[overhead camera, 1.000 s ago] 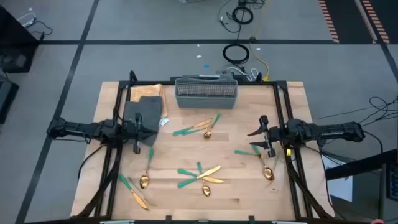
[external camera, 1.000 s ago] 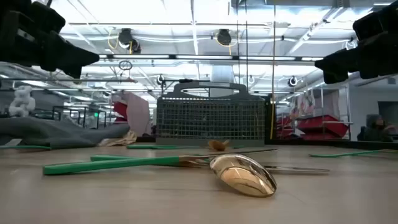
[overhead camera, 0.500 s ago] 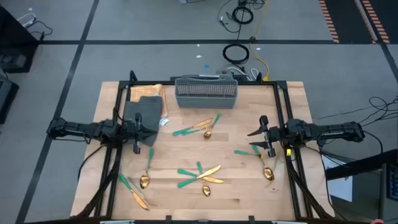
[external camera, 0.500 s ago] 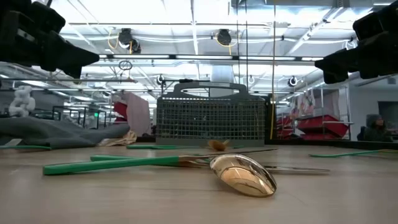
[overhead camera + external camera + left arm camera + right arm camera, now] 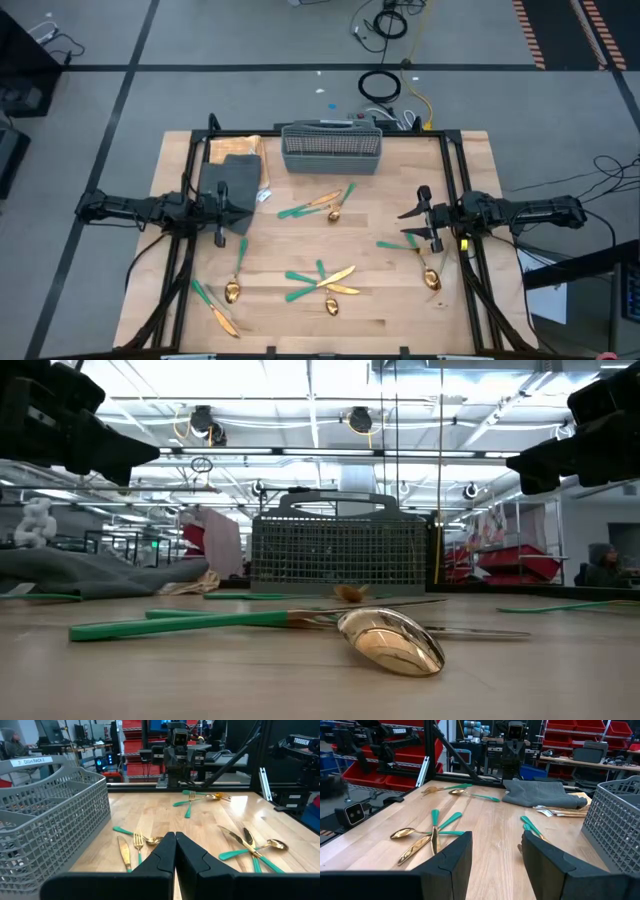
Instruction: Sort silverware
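Note:
The silverware lies scattered flat on the wooden table: one cluster [image 5: 322, 207] in front of the grey mesh basket [image 5: 332, 148], another [image 5: 322, 281] toward the near edge, a spoon [image 5: 232, 290] and a knife [image 5: 216, 311] near left, and a spoon [image 5: 432, 279] near right. In the low view a gold spoon [image 5: 392, 640] lies closest. My left gripper [image 5: 175, 836] is shut and hovers by the grey folded cloth [image 5: 232, 180] at the table's left side. My right gripper [image 5: 496, 840] is open and hovers at the right side [image 5: 408, 225], above a green handle [image 5: 395, 243].
The basket stands at the far edge, in the middle [image 5: 340, 555]. The cloth [image 5: 90, 572] lies far left, with the handle end of the near-left spoon by it. A black frame [image 5: 190, 200] runs along the table's left and right sides. Bare wood shows between the utensil clusters.

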Robot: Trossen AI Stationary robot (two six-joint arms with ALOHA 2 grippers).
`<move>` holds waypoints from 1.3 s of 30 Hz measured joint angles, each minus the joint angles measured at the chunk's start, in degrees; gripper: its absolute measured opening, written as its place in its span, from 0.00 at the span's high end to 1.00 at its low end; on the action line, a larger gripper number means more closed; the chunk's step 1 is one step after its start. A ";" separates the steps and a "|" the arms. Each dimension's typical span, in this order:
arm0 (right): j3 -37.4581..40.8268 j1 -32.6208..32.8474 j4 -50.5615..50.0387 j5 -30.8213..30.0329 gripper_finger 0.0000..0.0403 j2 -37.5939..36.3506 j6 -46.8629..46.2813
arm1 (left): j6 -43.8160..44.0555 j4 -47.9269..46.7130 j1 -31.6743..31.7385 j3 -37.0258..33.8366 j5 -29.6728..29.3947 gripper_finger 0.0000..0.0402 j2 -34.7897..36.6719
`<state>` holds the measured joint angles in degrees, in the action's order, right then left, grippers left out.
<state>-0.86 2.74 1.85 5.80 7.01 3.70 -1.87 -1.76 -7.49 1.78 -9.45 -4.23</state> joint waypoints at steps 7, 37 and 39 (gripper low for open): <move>0.02 -0.02 -0.01 0.00 0.60 -0.02 0.00 | -0.01 0.00 0.00 -0.02 0.00 0.98 0.00; 0.01 -0.02 0.18 -0.04 0.60 -0.02 10.17 | 0.31 16.06 -0.02 -0.17 2.42 0.98 0.02; 0.00 -0.02 0.16 -0.04 0.60 -0.02 15.10 | -0.29 17.65 -0.02 -0.17 2.38 0.98 0.01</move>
<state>-0.86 2.72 2.00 5.76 6.98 18.81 -2.16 15.89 -7.51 1.61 -7.07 -4.22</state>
